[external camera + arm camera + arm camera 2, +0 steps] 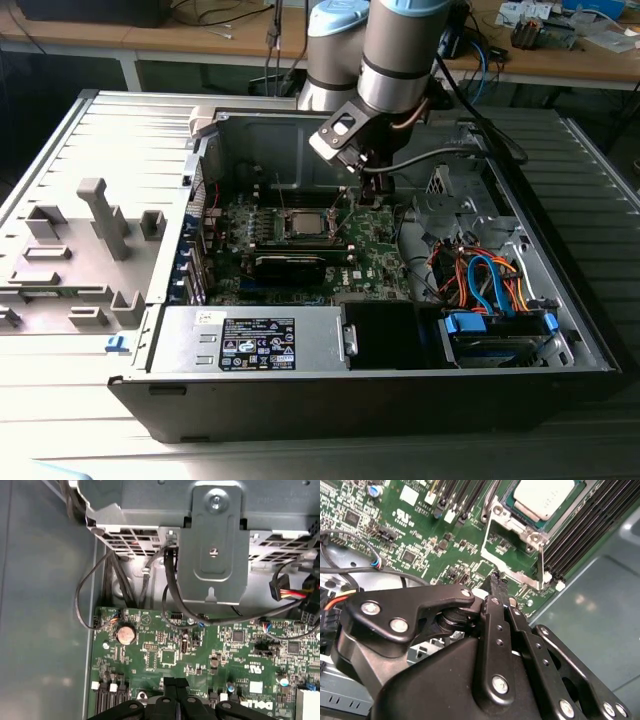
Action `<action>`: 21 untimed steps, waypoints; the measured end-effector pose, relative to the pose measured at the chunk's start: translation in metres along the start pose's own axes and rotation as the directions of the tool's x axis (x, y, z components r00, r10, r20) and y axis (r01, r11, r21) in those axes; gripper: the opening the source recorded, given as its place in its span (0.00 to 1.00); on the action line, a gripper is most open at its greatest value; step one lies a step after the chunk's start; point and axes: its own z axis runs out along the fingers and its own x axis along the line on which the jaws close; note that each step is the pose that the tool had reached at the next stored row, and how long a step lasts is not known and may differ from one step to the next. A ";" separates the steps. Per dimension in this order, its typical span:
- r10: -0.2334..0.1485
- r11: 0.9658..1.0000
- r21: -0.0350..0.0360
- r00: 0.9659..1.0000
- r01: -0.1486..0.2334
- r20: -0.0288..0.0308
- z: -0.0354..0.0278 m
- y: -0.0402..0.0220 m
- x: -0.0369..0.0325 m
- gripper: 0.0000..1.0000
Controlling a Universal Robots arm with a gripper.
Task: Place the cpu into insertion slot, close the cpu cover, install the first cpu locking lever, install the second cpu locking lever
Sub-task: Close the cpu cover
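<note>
**Gripper clenched at the open cpu cover, cpu seated**

The gripper (497, 580) was clenched, its two black fingers pressed side by side. In the second wrist view its tips met the near edge of the cpu cover (515, 525); whether they pinched that thin plate could not be told. The cover stood swung open, clear of the insertion slot (506, 499). The cpu (542, 497) lay flat in that slot, silvery face up. Long black memory slots (580, 535) ran just beside the socket on the green board (420, 540). In the first wrist view a coin battery (126, 634) sat on the board near black cables (170, 590). The computer case (400, 400) lay open on the grey desk (80, 420).
</note>
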 end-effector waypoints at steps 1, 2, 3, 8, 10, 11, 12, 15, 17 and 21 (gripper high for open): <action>0.000 1.000 0.000 1.000 0.000 0.000 0.0001 -0.0019 0.0001 0.11; 0.000 1.000 0.000 1.000 0.000 0.000 0.0001 -0.0032 0.0002 0.11; 0.000 1.000 0.000 1.000 0.000 0.000 0.0002 -0.0059 0.0004 0.11; 0.000 1.000 0.000 1.000 0.000 0.000 0.0005 -0.0137 0.0009 0.11; 0.000 1.000 0.000 1.000 0.000 0.000 0.0007 -0.0161 0.0010 0.11; 0.000 1.000 0.000 1.000 0.000 0.000 0.0008 -0.0178 0.0011 0.11; 0.000 1.000 0.000 1.000 0.000 0.000 0.0010 -0.0199 0.0012 0.11; 0.000 1.000 0.000 1.000 0.000 0.000 0.0013 -0.0225 0.0014 0.11; 0.000 1.000 0.000 1.000 0.000 0.000 0.0014 -0.0239 0.0015 0.11; 0.000 1.000 0.000 1.000 0.000 0.000 0.0017 -0.0265 0.0016 0.11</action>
